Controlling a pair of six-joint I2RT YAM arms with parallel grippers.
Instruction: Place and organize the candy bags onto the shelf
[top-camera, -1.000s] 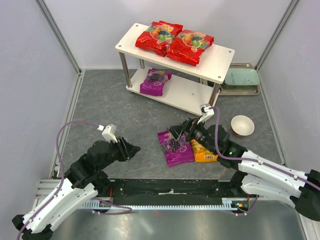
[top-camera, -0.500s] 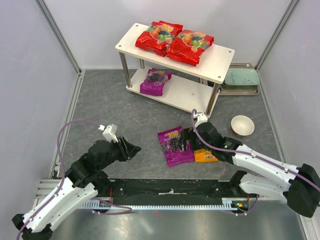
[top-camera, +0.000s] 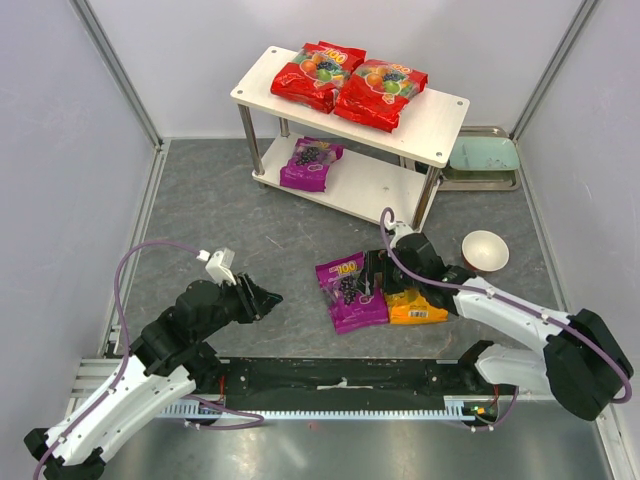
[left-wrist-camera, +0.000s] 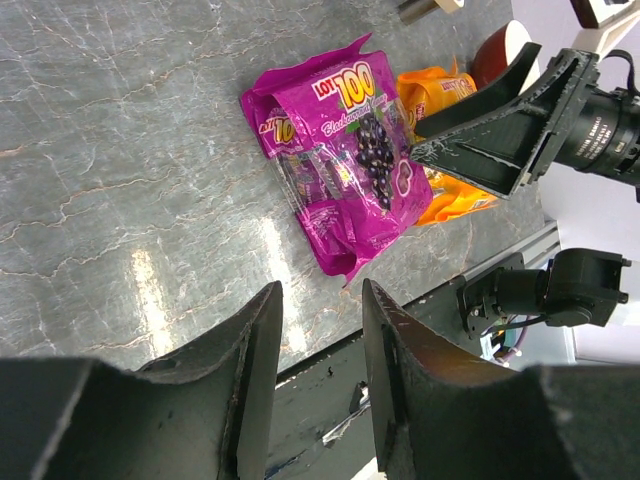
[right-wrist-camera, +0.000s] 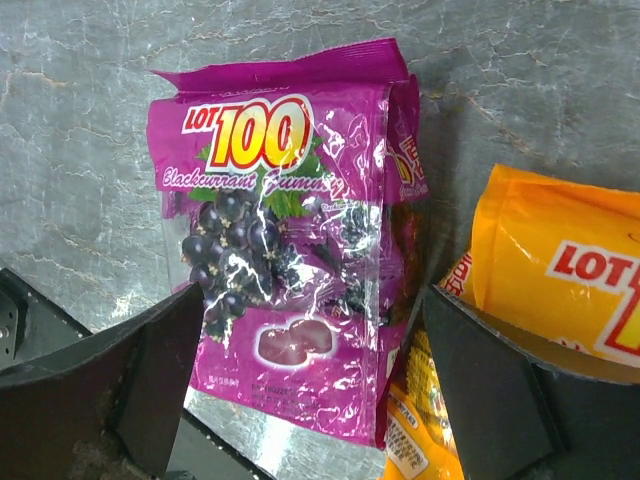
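Note:
The shelf (top-camera: 440, 115) stands at the back with two red candy bags (top-camera: 315, 70) (top-camera: 380, 92) on its top board and a purple bag (top-camera: 310, 163) on its lower board. A second purple bag (top-camera: 350, 292) and an orange bag (top-camera: 415, 306) lie side by side on the floor. My right gripper (top-camera: 375, 275) is open just above the floor purple bag (right-wrist-camera: 285, 270), one finger at its left edge and the other between it and the orange bag (right-wrist-camera: 560, 270). My left gripper (top-camera: 262, 298) is open and empty, left of that purple bag (left-wrist-camera: 340, 160).
A pale green tray (top-camera: 483, 155) lies behind the shelf's right end. A white bowl (top-camera: 485, 250) stands behind my right arm. Grey walls close the sides and back. A black rail (top-camera: 340, 375) runs along the near edge.
My right gripper has moved down and forward over the floor purple bag, its wrist turned so the jaws straddle it. The left arm and all the bags have not moved.

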